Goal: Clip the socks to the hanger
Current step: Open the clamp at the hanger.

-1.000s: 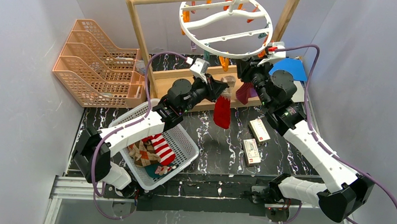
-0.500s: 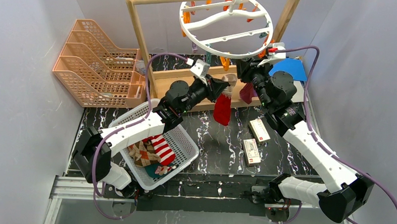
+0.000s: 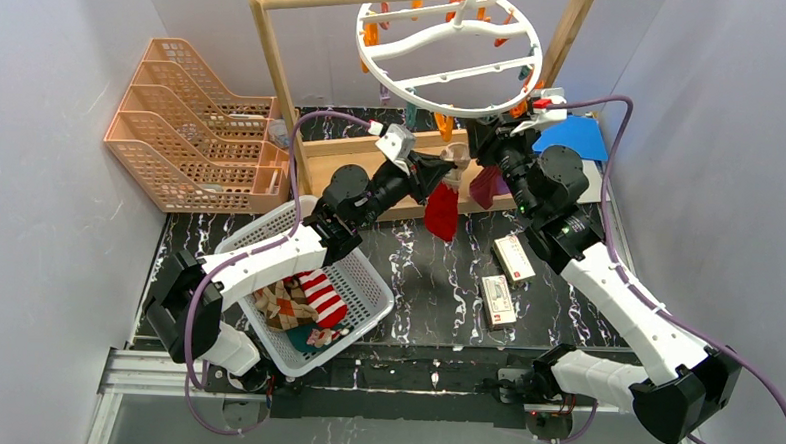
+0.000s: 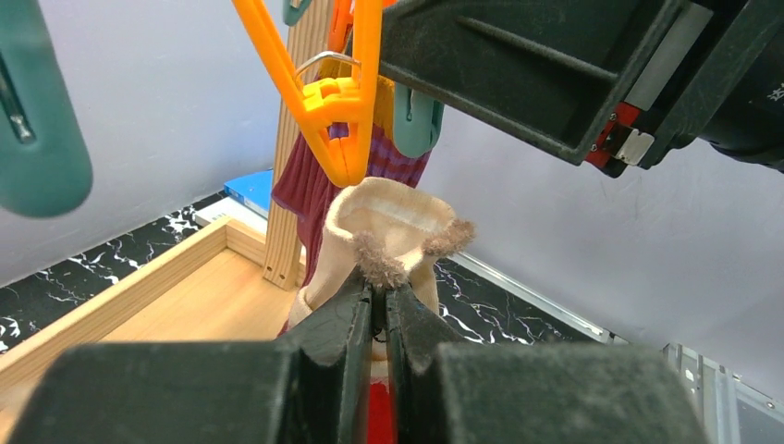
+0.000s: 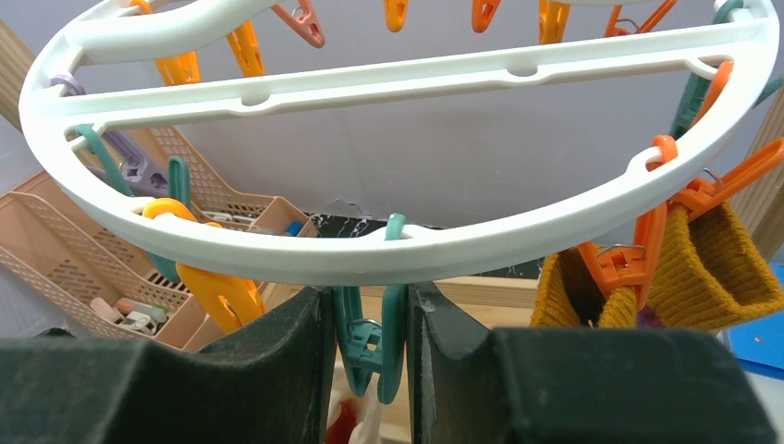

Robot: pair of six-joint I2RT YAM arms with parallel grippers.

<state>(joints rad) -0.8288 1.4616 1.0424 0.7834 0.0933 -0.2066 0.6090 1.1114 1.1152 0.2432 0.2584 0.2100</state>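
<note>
Peach letter trays stand stacked at the far left of the black marbled worktop. Beside them a white basket holds an argyle sock and a red-and-white striped sock. Above the basket, the left hand reaches toward the middle, closed tight on the cream cuff of a red sock that dangles clear of the worktop. In the left wrist view the cuff sits just under an orange clip.

The white ring hanger hangs from the wooden frame rack at the top centre. Under the hanger's near rim, the right hand has its fingers pressed against both sides of a teal clip. Just to the right a maroon sock with a mustard cuff hangs from another orange clip. Two small boxes lie on the worktop below the right arm.
</note>
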